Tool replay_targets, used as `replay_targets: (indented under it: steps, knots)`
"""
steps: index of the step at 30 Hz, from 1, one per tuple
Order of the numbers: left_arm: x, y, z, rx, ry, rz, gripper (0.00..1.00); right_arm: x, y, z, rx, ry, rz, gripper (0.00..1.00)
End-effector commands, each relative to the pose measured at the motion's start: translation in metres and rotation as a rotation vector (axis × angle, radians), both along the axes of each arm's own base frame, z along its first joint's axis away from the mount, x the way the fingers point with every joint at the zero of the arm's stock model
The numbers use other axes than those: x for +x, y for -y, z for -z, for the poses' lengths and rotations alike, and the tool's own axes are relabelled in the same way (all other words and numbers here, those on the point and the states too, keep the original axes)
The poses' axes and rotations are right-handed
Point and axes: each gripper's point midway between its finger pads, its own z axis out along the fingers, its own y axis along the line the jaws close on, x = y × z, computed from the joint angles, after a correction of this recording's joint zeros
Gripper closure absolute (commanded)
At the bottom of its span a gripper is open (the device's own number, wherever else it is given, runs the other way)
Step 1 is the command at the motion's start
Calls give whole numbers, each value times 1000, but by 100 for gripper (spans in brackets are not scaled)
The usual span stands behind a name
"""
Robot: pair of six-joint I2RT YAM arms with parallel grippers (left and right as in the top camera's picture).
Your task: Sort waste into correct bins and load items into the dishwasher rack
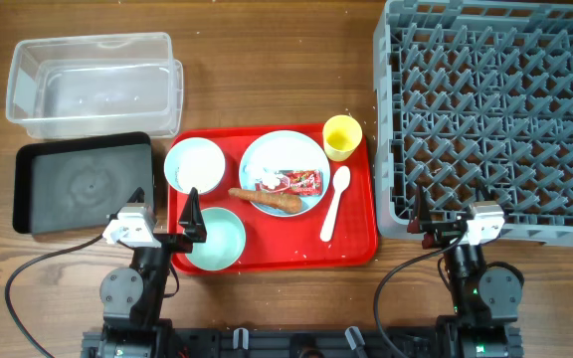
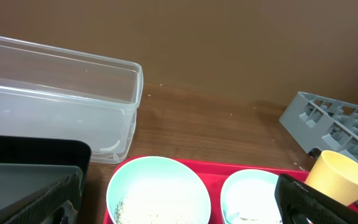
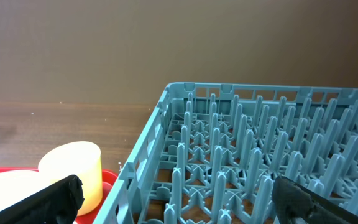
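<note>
A red tray holds a far pale bowl, a near pale bowl, a light-blue plate, a yellow cup and a white spoon. An orange carrot piece, a red wrapper and a white scrap lie on the plate. In the left wrist view, rice grains lie in the far bowl. My left gripper is open over the tray's left edge. My right gripper is open at the grey rack's front edge.
The clear tub stands at the back left, with the black tray in front of it. The tub, the cup and a rack corner show in the left wrist view. The right wrist view shows rack pegs and the cup.
</note>
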Motion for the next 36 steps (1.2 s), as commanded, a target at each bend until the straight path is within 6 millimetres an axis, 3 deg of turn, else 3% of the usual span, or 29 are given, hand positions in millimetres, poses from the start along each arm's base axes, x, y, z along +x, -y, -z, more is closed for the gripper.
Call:
replay_targets:
  steps: [1,7,14,21,27,32,36]
  knots:
    - [0,0,1,19,0,4,0,0,-2,-2,81,1,-10,0]
    - [0,-4,1,20,-4,-21,0,-3,-2,-5,114,-76,-8,0]
    - [-7,-6,-3,31,-120,-28,0,-1,-4,-47,94,-163,-13,0]
    - [-1,-6,-19,29,-341,-30,0,15,-20,-79,111,-404,-90,0]
    - [12,4,-36,-21,-554,0,0,22,-20,-80,116,-636,-75,0]
    - [11,22,-43,-56,-689,96,0,21,-39,-68,160,-723,-180,0]
    - [10,27,-42,-68,-700,123,0,19,-39,-66,160,-734,-181,0]
